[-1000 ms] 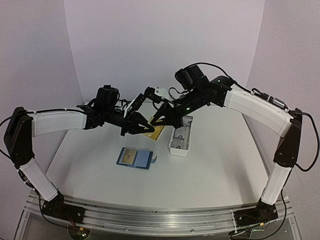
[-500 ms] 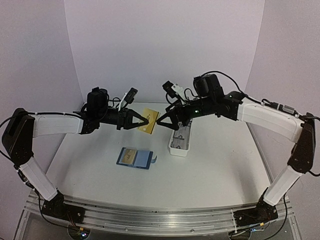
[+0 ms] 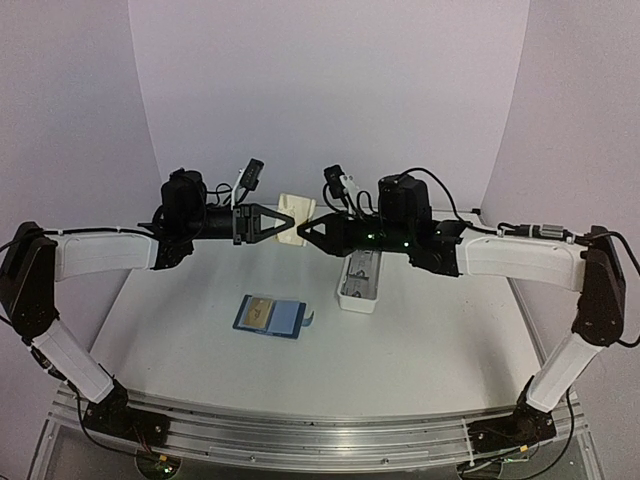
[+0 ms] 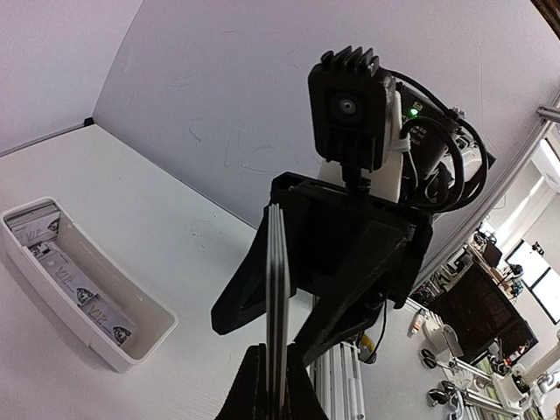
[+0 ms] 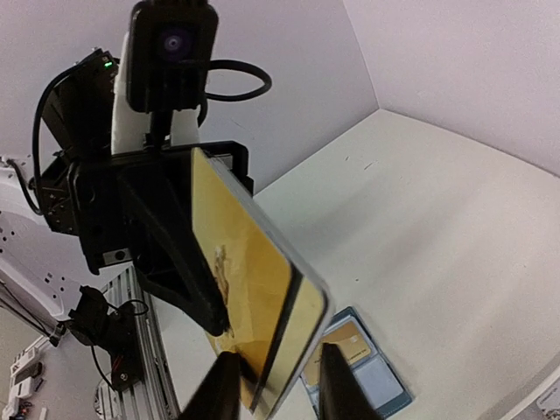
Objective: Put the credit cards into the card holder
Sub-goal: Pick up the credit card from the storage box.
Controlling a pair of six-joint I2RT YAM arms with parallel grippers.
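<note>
Two claws meet tip to tip in mid-air, well above the desk [image 3: 430,330]. Your left claw [image 3: 288,222] is clamped tight on one end of the gold card [image 3: 298,209] and holds it out level towards your right claw [image 3: 304,231].

Your right claw stands partly open, with the card's free end between its fingers [image 5: 337,385]. Through the left wrist camera you see the card edge-on, with one black finger of your right claw showing to each side. Through the right wrist camera the fingers sit just beside the card's near corner, and you cannot tell there whether either one touches it. The card's gold face and a dark stripe near its end show in that view.

Look below the two claws, nearer the arm bases and slightly to the left claw's side, and you find the holder [image 3: 270,315]. It lies open and flat on the desk. A tan card [image 3: 259,311] sits in the half under your left claw, while the other half shows plain light blue.

Directly under your right claw the tray [image 3: 355,300] stands on the desk, near the holder but apart from it. Several pale cards [image 4: 61,271] lie flat inside it, each with small dark print.
</note>
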